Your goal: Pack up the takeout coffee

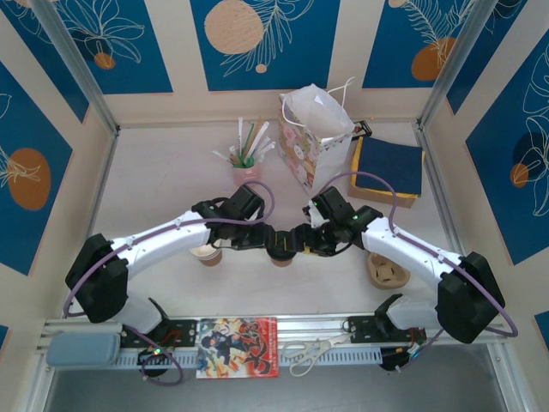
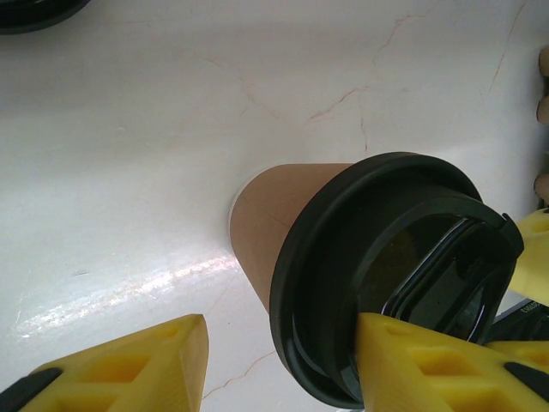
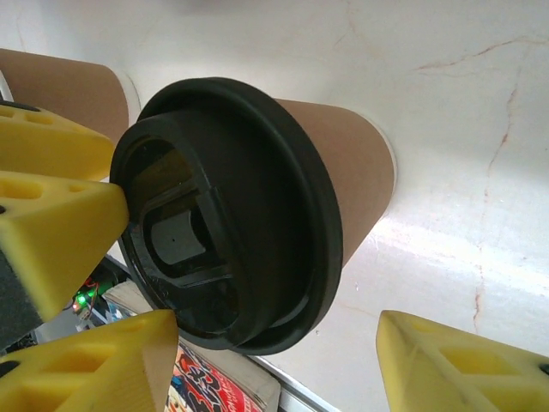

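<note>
Loosely, takeout coffee (image 3: 352,172) between parted jaws of the right tool (image 3: 276,322) (left tool (image 2: 279,330) likewise parted, at its lid (image 2: 377,257)).

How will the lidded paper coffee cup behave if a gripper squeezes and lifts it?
The kraft paper cup has a thin-looking wall that probably dents under a hard squeeze. Its black lid looks pressed on, yet may pop off if gripped there. Tapering to a narrower base, the cup could tip when pushed high.
</note>
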